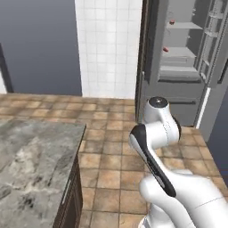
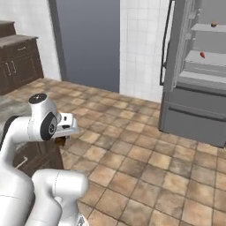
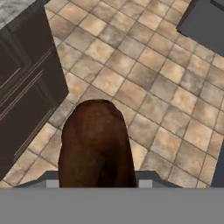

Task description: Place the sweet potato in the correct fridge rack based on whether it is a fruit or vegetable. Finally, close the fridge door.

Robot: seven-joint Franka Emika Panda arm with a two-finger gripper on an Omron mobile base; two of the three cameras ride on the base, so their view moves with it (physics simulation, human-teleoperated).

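Tan tiled floor (image 3: 166, 65), dark cabinets (image 3: 22, 87), open fridge (image 2: 198, 88), hand (image 2: 62, 140) gripping sweet potato (image 3: 96, 144)

Landmark: fridge (image 2: 194, 101), door open, stood at far side of tiled floor (image 2: 132, 145). Fridge rack (image 2: 207, 56) lay inside fridge; small item (image 2: 202, 54) sat on it, another small item (image 2: 214, 24) on shelf above. Counter (image 1: 31, 169) stood well apart from fridge, across floor, at near left. Sweet potato (image 3: 96, 144) sat in gripper (image 2: 62, 140) beside counter's cabinet front (image 3: 26, 87), above floor, far from fridge.
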